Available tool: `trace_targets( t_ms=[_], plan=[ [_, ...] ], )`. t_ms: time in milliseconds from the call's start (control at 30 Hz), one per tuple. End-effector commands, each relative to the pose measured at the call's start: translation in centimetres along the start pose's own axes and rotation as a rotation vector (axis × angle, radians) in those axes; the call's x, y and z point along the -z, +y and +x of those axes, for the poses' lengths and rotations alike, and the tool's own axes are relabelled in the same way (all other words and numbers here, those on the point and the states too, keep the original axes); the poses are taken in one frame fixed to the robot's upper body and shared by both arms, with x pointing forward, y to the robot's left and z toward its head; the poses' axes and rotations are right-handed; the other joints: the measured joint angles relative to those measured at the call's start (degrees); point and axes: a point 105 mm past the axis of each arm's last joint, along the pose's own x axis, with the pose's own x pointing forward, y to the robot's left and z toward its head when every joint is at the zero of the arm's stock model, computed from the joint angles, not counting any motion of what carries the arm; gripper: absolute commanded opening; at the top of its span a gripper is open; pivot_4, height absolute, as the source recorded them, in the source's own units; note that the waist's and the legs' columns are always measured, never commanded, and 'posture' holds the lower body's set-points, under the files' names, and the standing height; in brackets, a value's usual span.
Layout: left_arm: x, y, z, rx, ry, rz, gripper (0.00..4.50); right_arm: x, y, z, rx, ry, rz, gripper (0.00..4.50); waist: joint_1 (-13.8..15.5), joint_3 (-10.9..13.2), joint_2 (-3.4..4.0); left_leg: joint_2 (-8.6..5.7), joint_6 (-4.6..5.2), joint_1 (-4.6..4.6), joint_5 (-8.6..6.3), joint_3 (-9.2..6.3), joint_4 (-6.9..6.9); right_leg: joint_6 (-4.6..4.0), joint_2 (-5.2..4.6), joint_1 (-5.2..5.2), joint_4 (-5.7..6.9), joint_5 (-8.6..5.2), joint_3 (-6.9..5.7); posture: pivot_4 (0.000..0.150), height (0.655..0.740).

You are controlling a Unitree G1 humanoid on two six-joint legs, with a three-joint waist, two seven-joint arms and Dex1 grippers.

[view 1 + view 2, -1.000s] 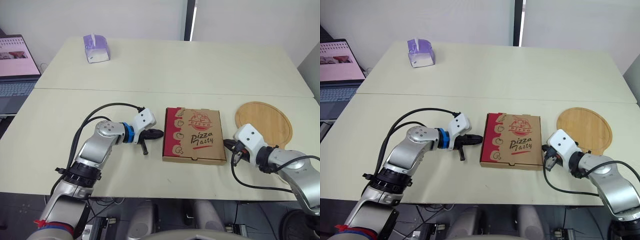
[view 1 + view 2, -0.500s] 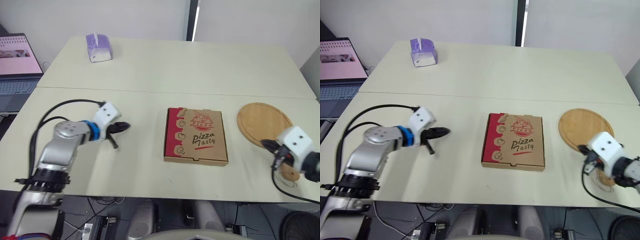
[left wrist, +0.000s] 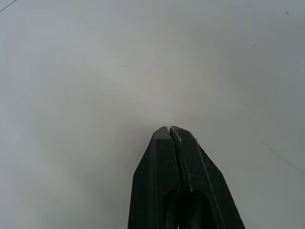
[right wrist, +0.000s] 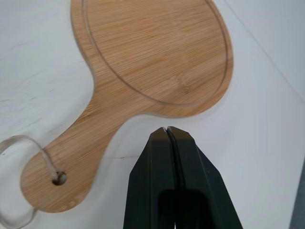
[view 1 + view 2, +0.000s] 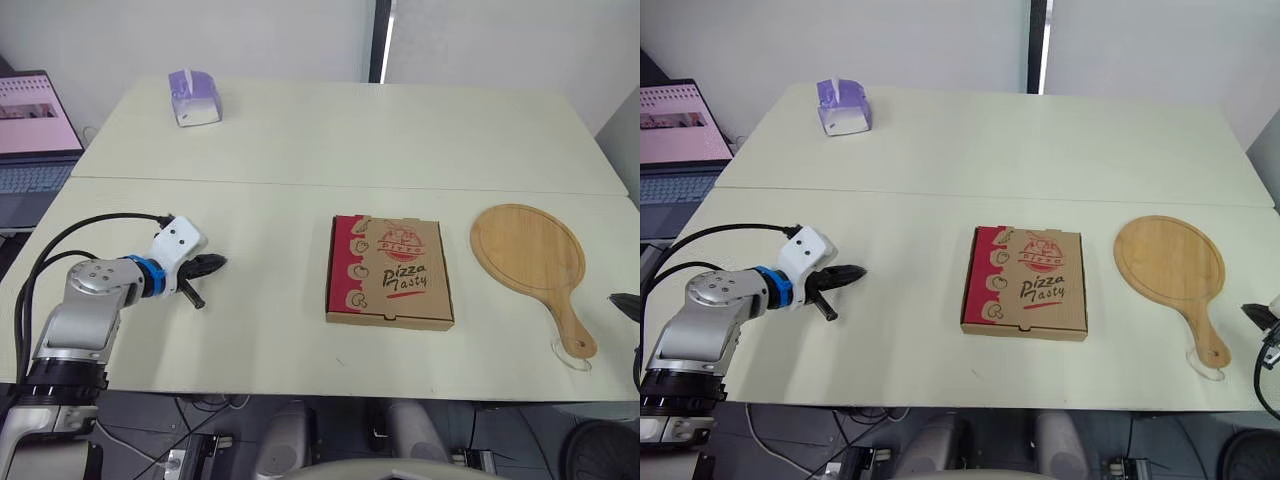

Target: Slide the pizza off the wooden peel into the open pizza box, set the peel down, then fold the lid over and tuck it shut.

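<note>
The closed pizza box [image 5: 390, 272] lies at centre, the bare wooden peel [image 5: 528, 250] right of it, the left gripper [image 5: 218, 263] at lower left

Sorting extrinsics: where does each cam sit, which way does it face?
Left eye: on head, facing forward-down over cream table; left end effector and closed brown cardboard pizza box show.
Right eye: beside it, same scene.
Left wrist: along shut left end effector, onto table.
Right wrist: along shut right end effector, at round wooden peel.
Shared: peel, eyes and right wrist.
</note>
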Motion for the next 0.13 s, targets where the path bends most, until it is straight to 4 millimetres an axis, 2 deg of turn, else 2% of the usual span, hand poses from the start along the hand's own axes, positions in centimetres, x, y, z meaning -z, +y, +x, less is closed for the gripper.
trace_targets(
  t_ms=[33,133],
  plan=[
    [-0.97,-0.15,-0.18,0.013,-0.026,0.015,0.0,-1.37,-1.98,-0.71,0.055,-0.038,-0.038,0.03,-0.1,0.0,0.0,0.01,0.0,0.02,0.0,0.01,0.0,0.0,0.01,0.0,0.0,0.0,0.0,0.15,0.7192],
    [-0.98,-0.3,0.03,0.022,-0.038,-0.004,0.0,-1.67,-2.35,-0.34,0.053,-0.045,-0.045,0.03,-0.1,0.0,0.0,0.01,0.0,0.05,0.0,0.02,-0.05,-0.01,0.01,0.01,0.0,-0.01,0.0,0.15,0.7192]
  ],
)
